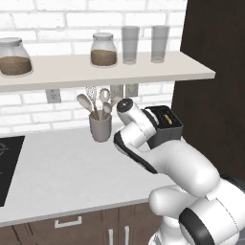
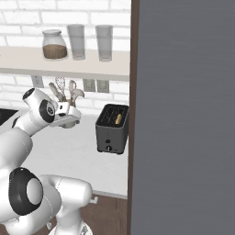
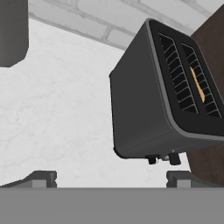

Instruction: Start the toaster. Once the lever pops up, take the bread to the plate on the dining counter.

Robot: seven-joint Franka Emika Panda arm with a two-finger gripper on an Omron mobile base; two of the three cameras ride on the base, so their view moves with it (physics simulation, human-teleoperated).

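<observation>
Toaster [image 2: 111, 128] starting is the step in hand, and it is not yet done: the dark box stands at the right end of the worktop [image 1: 62, 167], close to its back edge and just beside the dark cabinet wall [image 1: 210, 91], with nothing touching it. The bread [image 3: 197, 84] sits down inside one of the two top slots, only its tan edge showing. In the hand view the toaster's small knobs [image 3: 162, 158] stick out low on the face turned toward the camera; I cannot tell which one is the lever.

By my reading, the next move calls for bringing the hand in toward that low face and pressing the lever down, then waiting for the pop.

The gripper [image 3: 111, 178] hangs above the worktop, near the toaster but apart from it. Its jaws stand spread wide, holding nothing and touching nothing.
</observation>
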